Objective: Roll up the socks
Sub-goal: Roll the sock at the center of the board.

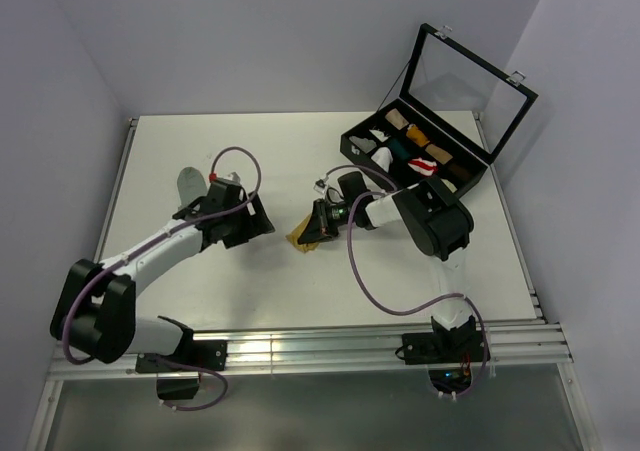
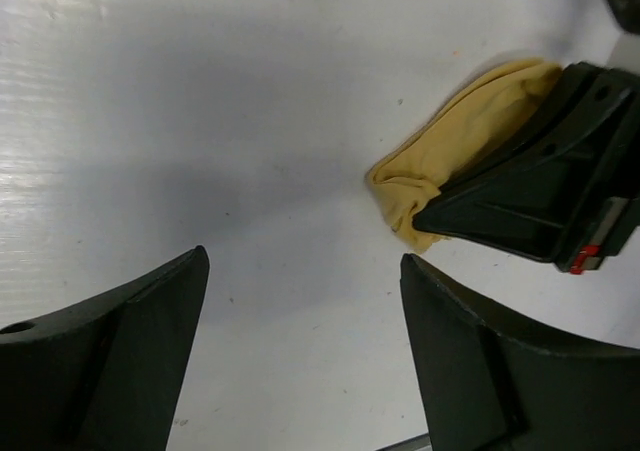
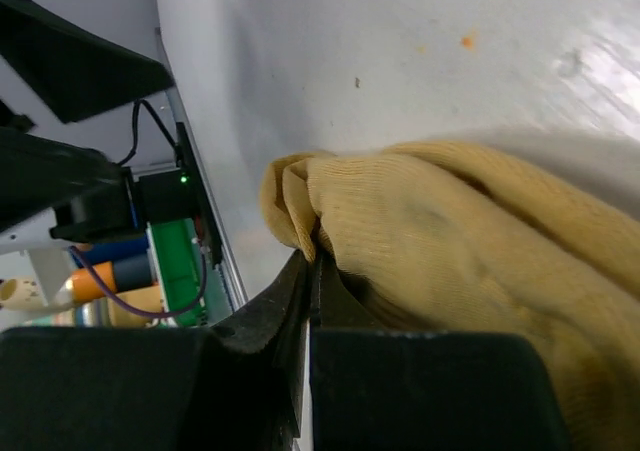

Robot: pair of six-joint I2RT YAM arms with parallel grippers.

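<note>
Right wrist view has the right fingers (image 3: 262, 316) pressed together on a doubled edge of the mustard-yellow sock (image 3: 450, 241). The fold pokes out just past their tips, and the rest of the sock bunches on the white desk (image 3: 400, 31) to one side of them. The knit looks thin, limp and very light, so I judge it will drape and slump rather than keep a shape, and a roll may spring loose unless pinned. It seems neither fragile nor slippery, so a pinch on a doubled edge should hold best. The left fingers (image 2: 120, 341) stand spread wide and empty. The sock's bunched end lies ahead of them, nearer their right-hand finger, touching neither. A grey sock (image 1: 190, 183) lies behind them, back by the wrist.
</note>
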